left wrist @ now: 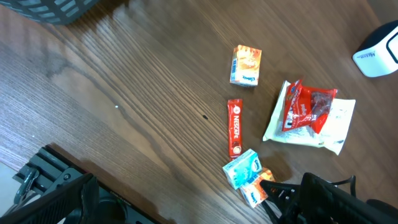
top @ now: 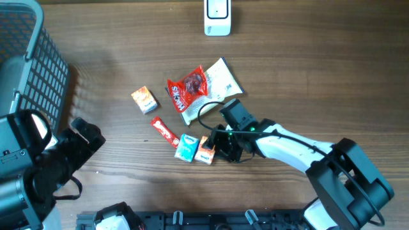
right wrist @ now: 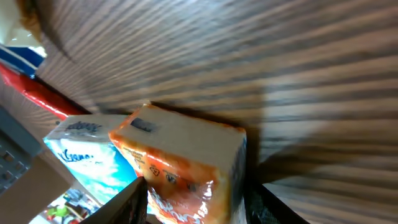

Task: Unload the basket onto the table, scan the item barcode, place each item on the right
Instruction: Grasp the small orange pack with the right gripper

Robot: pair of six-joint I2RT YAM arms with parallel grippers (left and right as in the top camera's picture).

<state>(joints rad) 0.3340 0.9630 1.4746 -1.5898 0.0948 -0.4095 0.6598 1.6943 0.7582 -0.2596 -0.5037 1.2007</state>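
a small orange printed pack (top: 204,152) is found lying flat, touching a light-blue pack (top: 186,148). a white scanner (top: 217,16) is seen well apart, at the far edge.

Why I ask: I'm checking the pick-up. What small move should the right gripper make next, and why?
Probably close fully on the orange pack. The right gripper straddles it, it lies on the table, and the blue pack sits close beside it, so a firm pinch should come before any lift.
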